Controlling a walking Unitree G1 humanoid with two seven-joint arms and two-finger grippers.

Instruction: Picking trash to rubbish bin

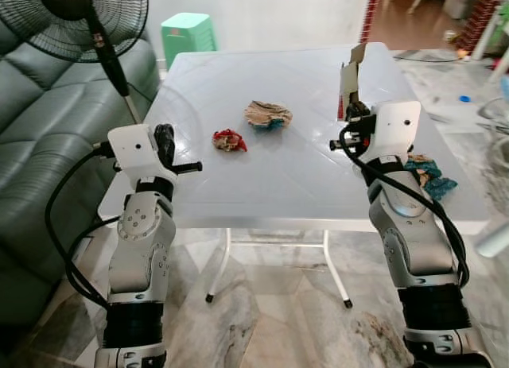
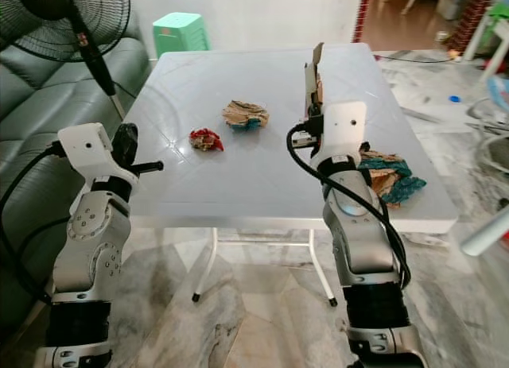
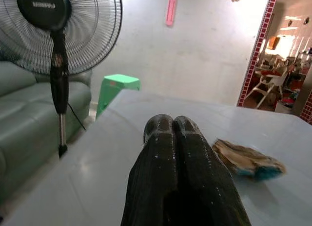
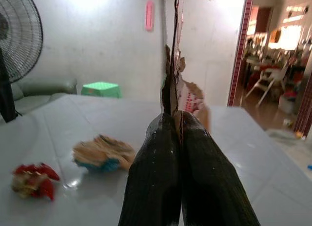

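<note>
A white plastic table [image 1: 262,189] carries the trash. A red crumpled wrapper [image 1: 229,140] lies near its middle, and a brown and teal paper wad [image 1: 267,114] sits just behind it. My right gripper [image 1: 355,110] is raised over the table's right side, shut on a torn cardboard piece [image 1: 350,72] that stands upright from the fingers [image 4: 161,153]. Beside that arm, at the table's right edge, is a teal and brown crumpled heap [image 1: 430,176]. My left gripper [image 1: 165,140] hovers at the table's left edge, left of the red wrapper, shut and holding nothing.
A black standing fan [image 1: 79,18] and a grey-green sofa [image 1: 32,145] are on the left. A green stool [image 1: 188,34] stands behind the table. A doorway with red tiles [image 1: 370,10] opens at the back right. Marble floor lies below.
</note>
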